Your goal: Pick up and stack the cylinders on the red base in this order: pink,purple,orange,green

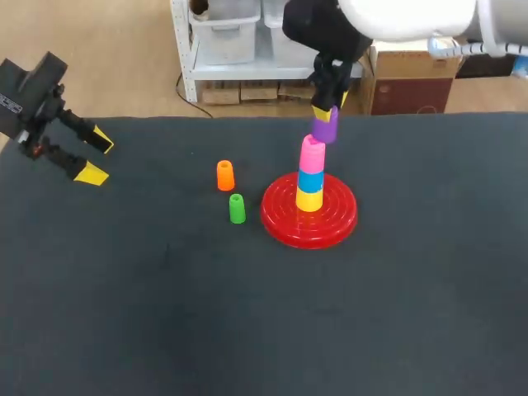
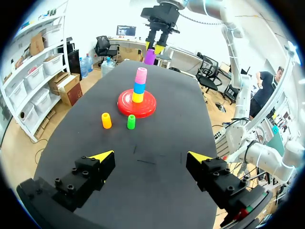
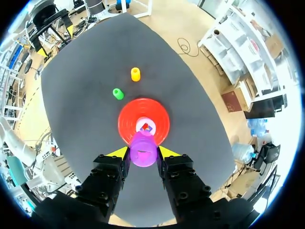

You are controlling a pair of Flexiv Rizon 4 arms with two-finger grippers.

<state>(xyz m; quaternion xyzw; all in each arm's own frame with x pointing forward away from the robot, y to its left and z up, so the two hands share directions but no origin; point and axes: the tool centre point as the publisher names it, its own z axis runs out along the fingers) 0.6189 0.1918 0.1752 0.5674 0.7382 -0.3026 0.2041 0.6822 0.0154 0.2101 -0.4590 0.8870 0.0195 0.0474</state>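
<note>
The right tool (image 1: 328, 114) grips the purple plastic cylinder (image 1: 324, 130) at the top of the pink cylinder (image 1: 312, 154), which crowns the stack (image 1: 310, 190) on the round red plastic base (image 1: 276, 216). On the dark worktop (image 1: 165, 313), the orange cylinder (image 1: 225, 175) stands at the base's ten o'clock and the green cylinder (image 1: 237, 208) at nine. The left tool (image 1: 96, 157) hangs spread wide, well apart at nine o'clock.

The left pincer (image 2: 150, 156) and the right pincer (image 3: 143, 153) are built of matte black, blocky fingers, which are dotted with round recessed screw holes and ended by bright yellow wedge tips. The right arm (image 1: 408, 16) is clad in a smooth, rounded white shell above a black wrist housing. A ribbed pale hose (image 1: 462, 48) is seen running along it.
</note>
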